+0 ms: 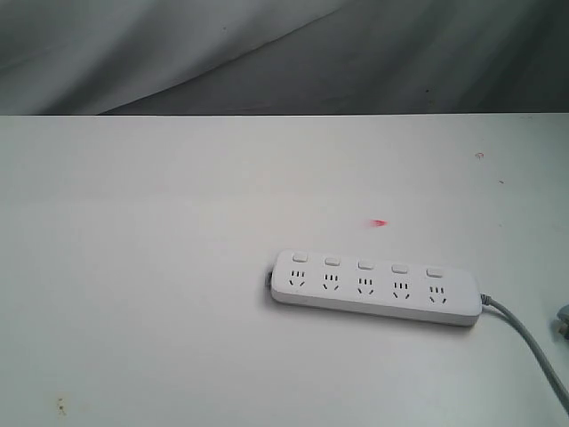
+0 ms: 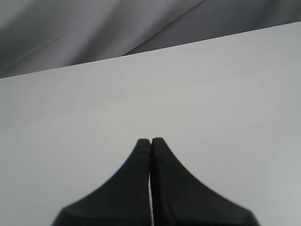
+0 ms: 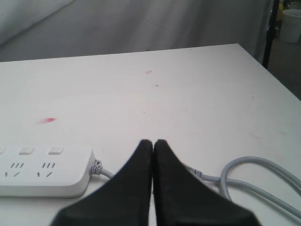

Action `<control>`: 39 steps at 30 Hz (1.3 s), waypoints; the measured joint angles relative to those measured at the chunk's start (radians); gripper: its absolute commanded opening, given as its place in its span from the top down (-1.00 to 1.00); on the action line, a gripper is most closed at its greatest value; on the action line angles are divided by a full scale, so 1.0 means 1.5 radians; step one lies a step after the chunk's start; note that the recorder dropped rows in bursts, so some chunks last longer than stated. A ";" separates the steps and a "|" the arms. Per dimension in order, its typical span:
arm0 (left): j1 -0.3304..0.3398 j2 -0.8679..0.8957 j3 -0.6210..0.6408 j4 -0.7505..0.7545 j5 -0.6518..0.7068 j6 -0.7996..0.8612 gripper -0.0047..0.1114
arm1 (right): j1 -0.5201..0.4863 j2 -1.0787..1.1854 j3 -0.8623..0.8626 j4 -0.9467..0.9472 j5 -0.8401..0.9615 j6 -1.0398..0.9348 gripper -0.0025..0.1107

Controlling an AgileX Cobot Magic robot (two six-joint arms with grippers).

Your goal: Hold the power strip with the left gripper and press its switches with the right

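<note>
The white power strip point(image 1: 378, 289) lies flat on the white table point(image 1: 142, 267), right of centre, with its row of small switches point(image 1: 365, 264) along the far edge. Its grey cable point(image 1: 533, 349) runs off to the lower right. Neither arm shows in the exterior view. In the left wrist view my left gripper point(image 2: 150, 141) is shut and empty over bare table, with the strip out of sight. In the right wrist view my right gripper point(image 3: 153, 141) is shut and empty, with the strip's cable end point(image 3: 44, 170) beside it and two switches point(image 3: 41, 151) visible.
A small red mark point(image 1: 380, 222) lies on the table just beyond the strip. The cable loops point(image 3: 256, 179) on the table beside the right gripper. Grey cloth point(image 1: 284, 53) hangs behind the table's far edge. A white bucket point(image 3: 291, 19) stands off the table.
</note>
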 measured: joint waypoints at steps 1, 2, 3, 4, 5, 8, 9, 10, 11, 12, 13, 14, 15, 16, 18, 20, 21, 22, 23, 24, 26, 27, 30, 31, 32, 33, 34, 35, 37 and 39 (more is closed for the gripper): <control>0.000 0.000 0.000 0.000 0.000 0.000 0.92 | 0.000 0.000 0.000 0.000 0.000 0.000 0.96; 0.000 0.000 0.000 -0.006 0.000 0.000 0.92 | 0.000 0.000 0.000 0.000 0.000 0.000 0.96; 0.000 0.000 0.000 -0.018 0.000 0.001 0.92 | 0.000 0.000 0.000 0.000 0.000 0.000 0.96; 0.000 0.000 -0.003 -0.038 0.000 0.001 0.92 | 0.000 0.000 0.000 0.000 0.000 0.000 0.96; 0.000 0.000 -0.010 -0.058 0.000 0.001 0.92 | 0.000 0.000 0.000 0.000 0.000 0.000 0.96; 0.000 0.000 -0.048 -0.084 -0.001 0.001 0.92 | 0.000 0.000 0.000 0.000 0.000 0.000 0.96; 0.000 0.000 -0.060 -0.088 -0.003 0.001 0.92 | 0.000 0.000 0.000 0.000 0.000 0.000 0.96; 0.000 0.003 -0.076 -0.089 -0.003 0.001 0.92 | 0.000 0.000 0.000 0.000 0.000 0.000 0.96; 0.000 0.011 -0.092 -0.094 -0.004 0.001 0.92 | 0.000 0.000 0.000 0.000 0.000 0.000 0.96; 0.000 0.022 -0.106 -0.094 -0.004 0.001 0.92 | 0.000 0.000 0.000 0.000 0.000 0.000 0.96; 0.000 0.038 -0.125 -0.094 -0.005 0.001 0.92 | 0.000 0.000 0.000 0.000 0.000 0.000 0.96; -0.001 0.059 -0.145 -0.094 -0.005 0.001 0.92 | 0.000 0.000 0.000 0.000 0.000 0.000 0.96; -0.001 0.077 -0.166 -0.094 -0.005 0.001 0.92 | 0.000 0.000 0.000 0.000 0.000 0.000 0.96; -0.001 0.103 -0.188 -0.094 -0.005 0.001 0.92 | 0.000 0.000 0.000 0.000 0.000 0.000 0.96; -0.001 0.154 -0.232 -0.094 -0.005 0.001 0.92 | 0.000 0.000 0.000 0.000 0.000 0.000 0.96; -0.001 0.216 -0.284 -0.094 -0.005 0.008 0.92 | 0.000 0.000 0.000 0.000 0.000 0.000 0.96; -0.001 0.248 -0.306 -0.094 -0.005 0.018 0.92 | 0.000 0.000 0.000 0.000 0.000 0.000 0.96; -0.001 0.280 -0.332 -0.094 -0.005 0.030 0.92 | 0.000 0.000 0.000 0.000 0.000 0.000 0.96; -0.001 0.310 -0.360 -0.094 -0.005 0.043 0.92 | 0.000 0.000 0.000 0.000 0.000 0.000 0.96; -0.001 0.334 -0.381 -0.094 -0.005 0.053 0.92 | 0.000 0.000 0.000 0.000 0.000 0.000 0.96; -0.001 0.388 -0.435 -0.094 0.002 0.080 0.92 | 0.000 0.000 0.000 0.000 0.000 0.000 0.96; -0.001 0.412 -0.462 -0.094 0.011 0.095 0.92 | 0.000 0.000 0.000 0.000 0.000 0.000 0.96; -0.001 0.470 -0.540 -0.094 0.047 0.134 0.92 | 0.000 0.000 0.000 0.000 0.000 0.000 0.96; -0.001 0.488 -0.559 -0.094 0.059 0.148 0.92 | 0.000 0.000 0.000 0.000 0.000 0.000 0.96; -0.001 0.503 -0.581 -0.099 0.069 0.163 0.92 | 0.000 0.000 0.000 0.000 0.000 0.000 0.96; -0.001 0.518 -0.600 -0.104 0.077 0.179 0.92 | 0.000 0.000 0.000 0.000 0.000 0.000 0.96; -0.001 0.529 -0.614 -0.110 0.082 0.193 0.92 | 0.000 0.000 0.000 0.000 0.000 0.000 0.96; -0.001 0.541 -0.628 -0.124 0.085 0.216 0.92 | 0.000 0.000 0.000 0.000 0.000 0.000 0.96; 0.008 0.561 -0.648 -0.166 0.092 0.272 0.92 | 0.000 0.000 0.000 0.000 0.000 0.000 0.96; 0.028 0.581 -0.655 -0.247 0.099 0.361 0.92 | 0.000 0.000 0.000 0.000 0.000 0.000 0.96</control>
